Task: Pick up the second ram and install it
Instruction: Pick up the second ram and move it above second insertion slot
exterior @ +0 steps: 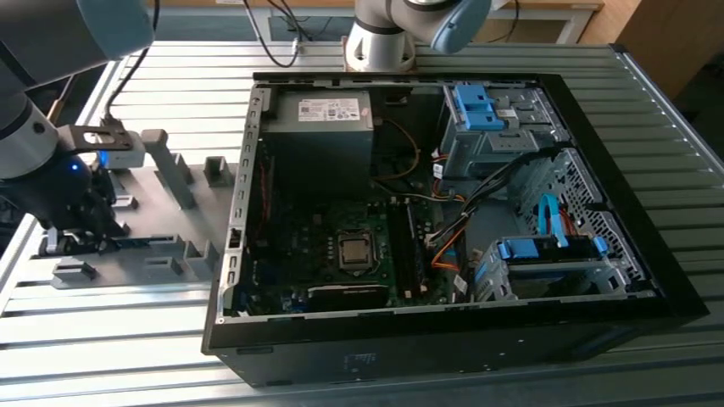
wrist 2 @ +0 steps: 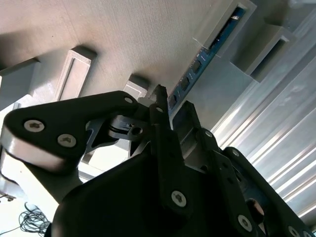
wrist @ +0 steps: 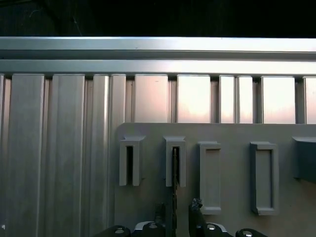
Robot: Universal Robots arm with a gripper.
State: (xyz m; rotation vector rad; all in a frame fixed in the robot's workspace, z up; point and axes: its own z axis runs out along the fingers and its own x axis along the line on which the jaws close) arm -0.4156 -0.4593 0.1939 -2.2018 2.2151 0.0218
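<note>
The second ram (wrist 2: 205,57) is a thin blue stick with black chips, standing on edge in slotted blocks of the grey holder tray (wrist 2: 138,34). In the first wrist view the ram (wrist: 174,170) shows as a thin dark edge running out of one slot. My gripper (wrist 2: 174,106) straddles one end of the stick, with one finger on each side and a small gap left on both sides (wrist: 177,211). The jaws stand open. In the exterior view the gripper (exterior: 85,237) is low over the tray (exterior: 169,199) at the left, by the ram (exterior: 134,242).
An open black computer case (exterior: 453,326) lies at the exterior view's right of the tray, with motherboard (exterior: 339,246), power supply (exterior: 322,114) and blue drive-bay latches (exterior: 481,106). Grey upright blocks (exterior: 169,170) stand on the tray. The ribbed metal table (wrist: 59,148) runs all round.
</note>
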